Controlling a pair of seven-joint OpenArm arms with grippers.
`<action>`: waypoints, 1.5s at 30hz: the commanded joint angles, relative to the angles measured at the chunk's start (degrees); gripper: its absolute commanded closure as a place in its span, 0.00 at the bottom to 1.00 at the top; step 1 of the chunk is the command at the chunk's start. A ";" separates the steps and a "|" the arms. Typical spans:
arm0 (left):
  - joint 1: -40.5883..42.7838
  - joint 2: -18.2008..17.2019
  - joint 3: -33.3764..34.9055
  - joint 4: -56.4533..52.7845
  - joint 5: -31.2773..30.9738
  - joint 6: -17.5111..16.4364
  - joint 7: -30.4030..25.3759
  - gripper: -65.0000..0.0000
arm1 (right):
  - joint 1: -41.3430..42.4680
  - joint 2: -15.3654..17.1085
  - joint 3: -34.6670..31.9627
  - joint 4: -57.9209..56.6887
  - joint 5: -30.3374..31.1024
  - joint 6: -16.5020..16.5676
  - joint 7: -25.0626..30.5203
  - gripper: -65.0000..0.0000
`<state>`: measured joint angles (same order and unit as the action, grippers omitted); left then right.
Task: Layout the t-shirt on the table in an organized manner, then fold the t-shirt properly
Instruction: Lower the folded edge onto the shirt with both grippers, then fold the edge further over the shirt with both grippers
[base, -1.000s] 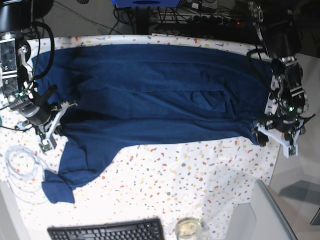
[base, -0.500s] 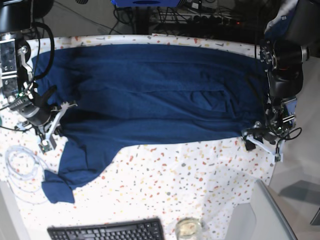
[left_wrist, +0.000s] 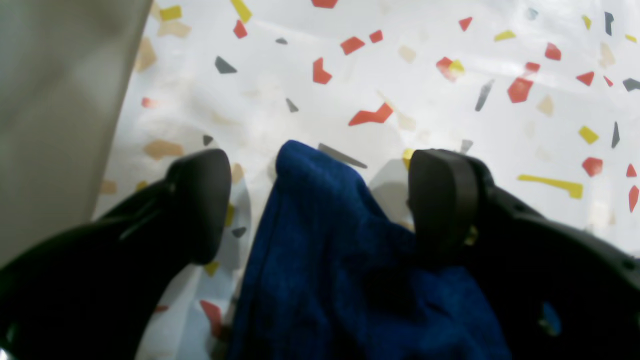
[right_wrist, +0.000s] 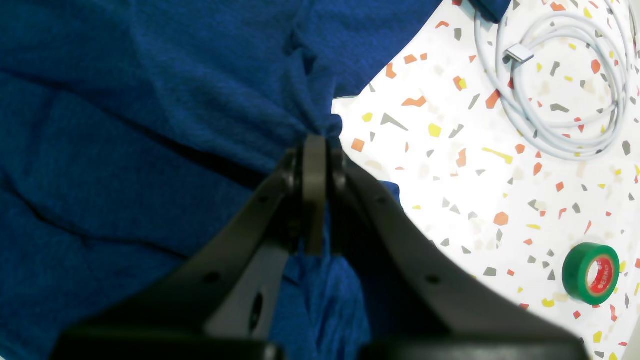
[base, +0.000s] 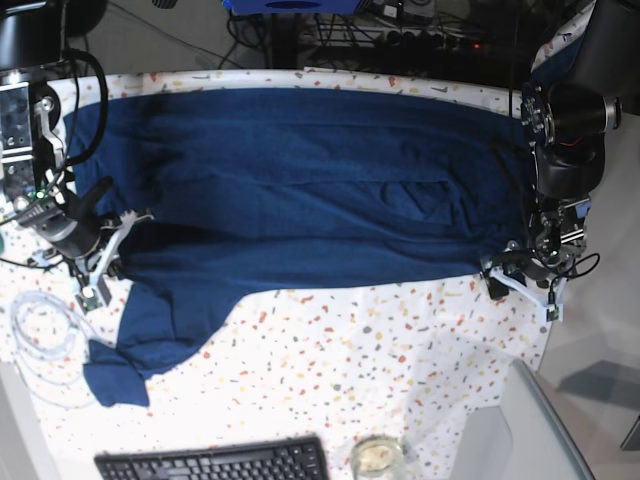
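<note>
The t-shirt (base: 300, 190) is lying spread across the speckled bench (base: 400, 360), one sleeve trailing toward the near edge. The right pincer (right_wrist: 314, 165) is clamping a bunched fold of the shirt's edge. The left pincer (left_wrist: 320, 200) is standing wide apart, straddling a corner of the shirt without gripping it. A coiled white cable (right_wrist: 560, 85) and a green tape roll (right_wrist: 591, 273) are sitting beside the shirt.

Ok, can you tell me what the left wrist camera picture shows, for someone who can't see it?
Two black fingers of the left gripper stand wide apart over a corner of the dark blue t-shirt, which lies between them. Underneath is the white table cloth, speckled with red, yellow and grey flecks.
</note>
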<state>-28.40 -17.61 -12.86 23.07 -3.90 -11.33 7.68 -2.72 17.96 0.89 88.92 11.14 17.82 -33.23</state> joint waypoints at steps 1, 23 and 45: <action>-1.53 -0.64 -0.02 0.71 -0.19 0.30 -1.22 0.22 | 0.92 0.81 0.39 1.14 0.07 -0.11 1.19 1.00; -5.49 -0.02 -0.46 -2.37 -0.19 0.30 -3.95 1.00 | 0.74 0.81 0.39 1.14 0.07 -0.02 1.54 1.00; 0.32 1.21 -0.72 20.93 -6.69 0.74 7.22 1.00 | 9.27 1.17 0.39 -2.38 -0.02 -0.02 1.28 1.00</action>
<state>-26.96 -15.81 -13.47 42.87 -10.35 -10.48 15.86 5.32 18.22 0.97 85.76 10.94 17.85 -33.23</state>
